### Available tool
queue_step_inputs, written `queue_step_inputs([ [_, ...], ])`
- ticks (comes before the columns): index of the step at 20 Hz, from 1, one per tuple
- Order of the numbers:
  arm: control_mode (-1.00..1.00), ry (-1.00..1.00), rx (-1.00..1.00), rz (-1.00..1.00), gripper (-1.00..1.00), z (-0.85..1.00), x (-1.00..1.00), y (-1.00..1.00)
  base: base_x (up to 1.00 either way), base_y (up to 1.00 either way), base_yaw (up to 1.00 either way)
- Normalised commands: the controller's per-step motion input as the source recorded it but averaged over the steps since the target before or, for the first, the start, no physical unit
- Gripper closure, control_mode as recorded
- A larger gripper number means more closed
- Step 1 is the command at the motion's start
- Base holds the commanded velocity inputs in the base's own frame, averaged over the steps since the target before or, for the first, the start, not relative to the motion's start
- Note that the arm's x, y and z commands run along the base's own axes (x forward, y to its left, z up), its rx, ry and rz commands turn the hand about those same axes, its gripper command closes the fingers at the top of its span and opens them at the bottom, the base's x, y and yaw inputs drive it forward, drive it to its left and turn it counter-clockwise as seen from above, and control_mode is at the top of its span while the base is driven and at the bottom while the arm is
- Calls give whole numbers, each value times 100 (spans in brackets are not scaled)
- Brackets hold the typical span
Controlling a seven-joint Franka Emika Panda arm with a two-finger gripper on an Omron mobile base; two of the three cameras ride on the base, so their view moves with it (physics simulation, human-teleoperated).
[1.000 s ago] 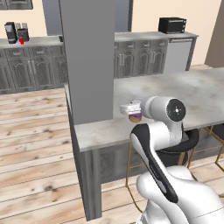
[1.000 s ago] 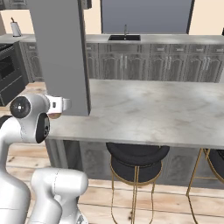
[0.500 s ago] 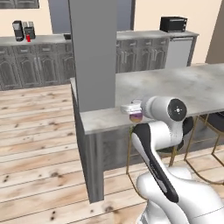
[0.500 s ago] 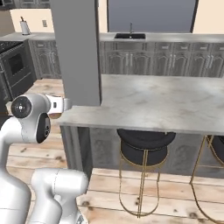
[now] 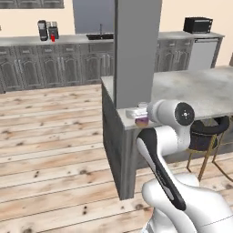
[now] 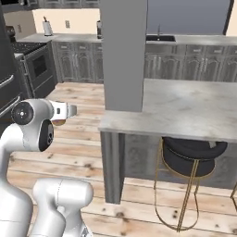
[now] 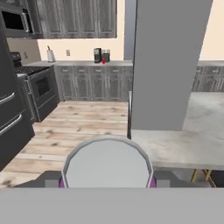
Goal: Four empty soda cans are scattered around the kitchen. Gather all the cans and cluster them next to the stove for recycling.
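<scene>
Gripper [image 7: 107,183]: closed partway on a purple can, fingers on either side of it, seen in the hand view at 6 o'clock.
Purple can [image 7: 106,164]: upright between the fingers, silvery top facing the hand camera, purple showing at both edges; in the left base view, a purple patch at centre, just left of the wrist [image 5: 142,121]; held in the air, off the counter.
Arm [image 5: 175,119]: rises from 5 o'clock in the left base view, wrist level with the island top; in the right base view, wrist at 9 o'clock, over the plank floor.
Island counter [image 6: 194,109]: pale marble, at 3 o'clock in the right base view, with a grey column [image 6: 123,51] standing on its near corner.
Stool [image 6: 190,157]: black seat on gold legs, tucked under the island.
Stove [image 6: 28,62]: at 10 o'clock in the right base view, against the left wall, well apart from the held can.
Red can [image 5: 53,38]: tiny, on the far counter at 11 o'clock in the left base view, beside a dark coffee machine [image 5: 43,30].
Microwave [image 5: 198,25]: black, at 1 o'clock, on the far counter.
</scene>
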Motion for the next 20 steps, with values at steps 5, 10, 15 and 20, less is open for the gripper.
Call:
queue_step_inputs([
  [5, 100, 0, 0, 0, 100, 0, 0, 0, 8, 80, 16],
  [10, 100, 0, 0, 0, 100, 0, 0, 0, 36, 70, 13],
  [15, 100, 0, 0, 0, 100, 0, 0, 0, 62, 60, 11],
  [20, 100, 0, 0, 0, 100, 0, 0, 0, 83, 36, 7],
])
